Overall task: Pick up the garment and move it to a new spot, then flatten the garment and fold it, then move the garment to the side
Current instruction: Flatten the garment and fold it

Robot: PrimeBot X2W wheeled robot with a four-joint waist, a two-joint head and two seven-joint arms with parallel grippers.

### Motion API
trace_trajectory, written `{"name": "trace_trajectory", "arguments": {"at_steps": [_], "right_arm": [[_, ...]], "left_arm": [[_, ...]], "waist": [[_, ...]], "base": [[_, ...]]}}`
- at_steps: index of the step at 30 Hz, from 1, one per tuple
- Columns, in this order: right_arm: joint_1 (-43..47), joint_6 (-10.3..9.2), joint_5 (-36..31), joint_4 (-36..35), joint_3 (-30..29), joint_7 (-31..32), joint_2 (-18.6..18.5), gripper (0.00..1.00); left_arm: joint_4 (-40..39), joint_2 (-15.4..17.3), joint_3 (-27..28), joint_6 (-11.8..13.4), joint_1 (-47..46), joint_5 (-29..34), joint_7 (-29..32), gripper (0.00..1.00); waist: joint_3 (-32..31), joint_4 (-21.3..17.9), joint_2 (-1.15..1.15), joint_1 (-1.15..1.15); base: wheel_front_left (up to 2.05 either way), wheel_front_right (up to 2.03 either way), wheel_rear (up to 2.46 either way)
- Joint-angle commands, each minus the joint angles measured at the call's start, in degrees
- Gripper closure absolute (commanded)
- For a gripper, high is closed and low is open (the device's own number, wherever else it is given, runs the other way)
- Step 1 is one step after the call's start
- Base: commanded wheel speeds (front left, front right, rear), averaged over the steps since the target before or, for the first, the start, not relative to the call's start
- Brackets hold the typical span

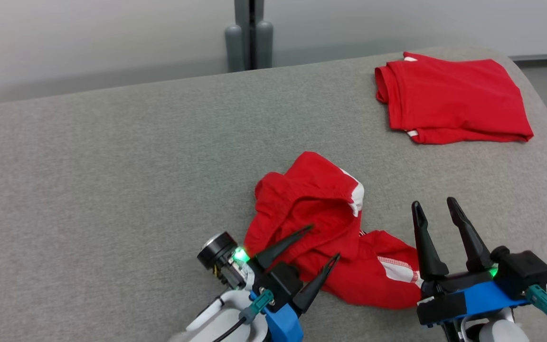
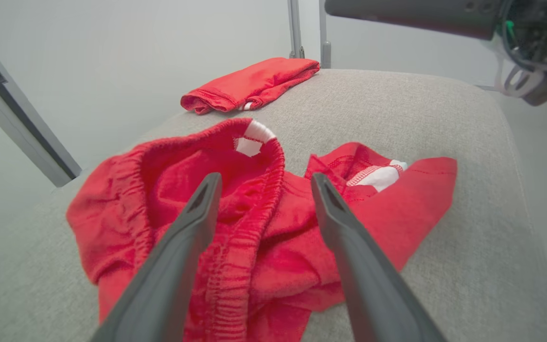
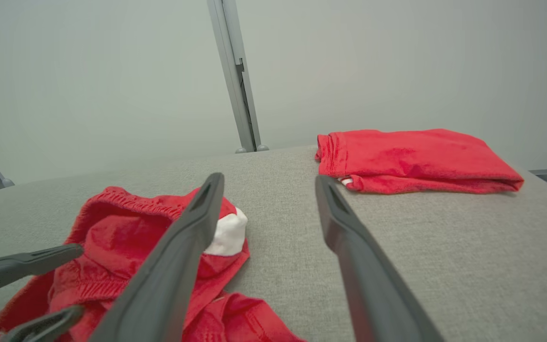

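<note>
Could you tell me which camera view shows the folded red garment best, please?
The head view: the folded red garment lies whole, seen from above. Both wrist views show it edge-on, farther off in the left one.

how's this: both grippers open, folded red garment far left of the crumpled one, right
Wrong side: the head view shows the folded red garment far right of the crumpled garment. The left gripper and right gripper are open.
</note>
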Motion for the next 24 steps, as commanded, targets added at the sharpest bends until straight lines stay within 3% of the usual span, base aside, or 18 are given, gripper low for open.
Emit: {"name": "trace_trajectory", "arguments": {"at_steps": [1, 12, 19, 20, 22, 24], "right_arm": [[-1.0, 0.03, 0.3, -0.22, 0.16, -0.23, -0.06, 0.0], [-2.78, 0.03, 1.54, -0.91, 0.37, -0.23, -0.06, 0.0], [-3.07, 0.03, 2.11, -1.13, 0.1, -0.23, -0.05, 0.0], [-3.07, 0.03, 2.05, -1.13, 0.1, -0.23, -0.05, 0.0], [-3.02, 0.02, 2.08, -1.09, 0.14, -0.23, -0.05, 0.0], [-3.08, 0.02, 2.1, -1.1, 0.16, -0.23, -0.06, 0.0]], "left_arm": [[0.29, -0.36, -0.2, -0.04, -1.36, 0.22, -0.14, 0.0], [9.55, -2.31, -4.41, -0.04, -10.79, -2.28, -0.14, 0.0], [18.4, -3.33, -7.74, -0.04, -15.76, -3.21, -0.14, 0.0], [20.46, -3.37, -8.3, -0.04, -16.13, -3.15, -0.14, 0.06], [23.01, -3.69, -8.72, -0.04, -17.27, -3.51, -0.14, 0.94], [25.06, -3.8, -9.96, -0.04, -17.8, -3.86, -0.14, 1.0]], "waist": [[0.21, -0.37, -0.01, -0.01], [3.54, -5.15, -0.01, -0.01], [4.44, -6.05, -0.01, -0.01], [4.44, -6.06, -0.01, -0.01], [4.42, -6.01, -0.01, -0.01], [4.31, -5.85, -0.01, -0.01]], "base": [[0.0, 0.0, 0.0], [0.0, 0.0, 0.0], [0.0, 0.0, 0.0], [0.0, 0.0, 0.0], [0.0, 0.0, 0.0], [0.0, 0.0, 0.0]]}}
